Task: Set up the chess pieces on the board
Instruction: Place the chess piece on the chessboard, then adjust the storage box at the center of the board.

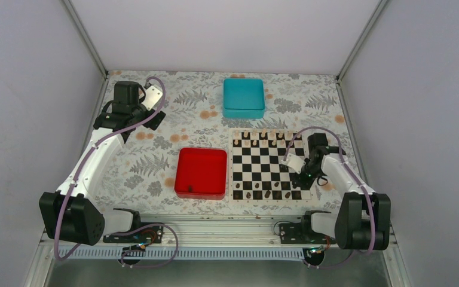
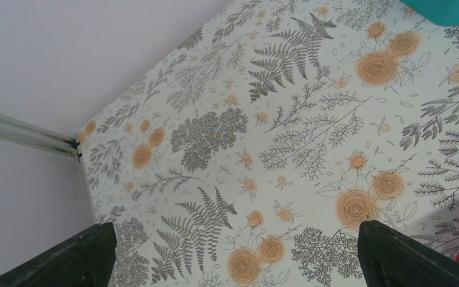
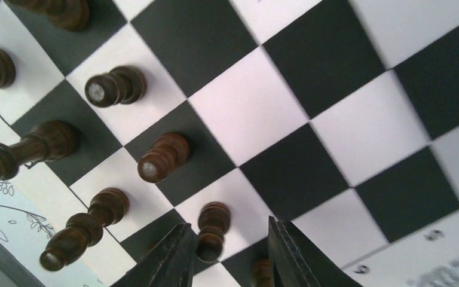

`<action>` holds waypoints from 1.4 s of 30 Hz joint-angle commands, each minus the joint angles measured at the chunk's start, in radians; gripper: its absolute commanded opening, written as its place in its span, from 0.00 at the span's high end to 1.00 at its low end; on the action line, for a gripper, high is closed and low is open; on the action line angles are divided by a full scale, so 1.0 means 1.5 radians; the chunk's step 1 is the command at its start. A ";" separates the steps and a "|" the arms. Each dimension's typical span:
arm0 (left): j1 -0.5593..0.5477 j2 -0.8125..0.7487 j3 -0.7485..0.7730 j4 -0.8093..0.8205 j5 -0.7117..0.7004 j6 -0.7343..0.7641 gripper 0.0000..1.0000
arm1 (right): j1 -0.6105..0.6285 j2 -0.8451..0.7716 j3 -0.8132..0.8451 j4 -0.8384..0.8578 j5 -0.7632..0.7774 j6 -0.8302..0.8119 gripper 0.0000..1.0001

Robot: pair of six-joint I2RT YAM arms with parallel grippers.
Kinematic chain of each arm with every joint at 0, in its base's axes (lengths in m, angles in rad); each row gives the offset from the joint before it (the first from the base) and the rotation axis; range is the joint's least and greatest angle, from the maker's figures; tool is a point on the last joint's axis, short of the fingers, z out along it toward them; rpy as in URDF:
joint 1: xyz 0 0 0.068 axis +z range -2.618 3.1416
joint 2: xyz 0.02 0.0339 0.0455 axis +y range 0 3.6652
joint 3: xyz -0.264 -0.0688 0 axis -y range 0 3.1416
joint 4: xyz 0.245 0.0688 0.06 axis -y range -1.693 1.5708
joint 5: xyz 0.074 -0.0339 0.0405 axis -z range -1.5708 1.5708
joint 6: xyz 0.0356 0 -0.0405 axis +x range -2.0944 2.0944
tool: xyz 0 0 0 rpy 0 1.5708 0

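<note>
The board [image 1: 262,169] lies at the right of the table; it fills the right wrist view [image 3: 334,78]. Several dark chess pieces [image 1: 267,194] stand on its two near rows. My right gripper [image 1: 308,177] hangs low over the board's near right corner. In the right wrist view it [image 3: 228,224] is open around an upright dark pawn [image 3: 212,230]. The pawn touches the left finger [image 3: 170,257], with a gap to the right finger [image 3: 290,257]. Other dark pieces [image 3: 161,156] stand on nearby squares. My left gripper [image 1: 154,118] is open and empty above the far left of the table [image 2: 234,230].
A red tray [image 1: 201,172] lies left of the board with a small dark thing near its front left. A teal box [image 1: 244,97] stands behind the board. Pale pieces [image 1: 263,136] line the board's far rows. Grey walls enclose the floral table [image 2: 287,119].
</note>
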 commanded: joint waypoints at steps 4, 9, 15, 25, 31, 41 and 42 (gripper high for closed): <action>0.004 -0.005 -0.005 0.008 0.012 -0.004 0.00 | -0.006 -0.025 0.115 -0.072 -0.011 -0.006 0.64; 0.003 0.003 0.001 0.001 0.031 0.007 0.00 | 0.048 0.010 0.254 -0.120 -0.017 0.034 0.62; 0.001 0.049 0.016 -0.012 0.038 0.052 0.03 | 0.276 0.104 0.413 -0.180 0.007 0.151 0.68; 0.005 0.158 0.042 -0.023 -0.009 0.113 0.72 | 0.558 0.273 0.421 -0.173 0.016 0.234 0.96; 0.013 0.188 0.021 0.000 -0.039 0.104 0.98 | 0.574 0.336 0.422 -0.081 0.024 0.236 0.96; 0.095 0.134 -0.003 0.005 -0.060 0.100 0.98 | 0.576 0.508 0.592 -0.006 0.043 0.242 0.96; 0.104 0.128 -0.005 0.005 -0.055 0.099 0.98 | 0.577 0.526 0.628 -0.005 0.035 0.243 0.96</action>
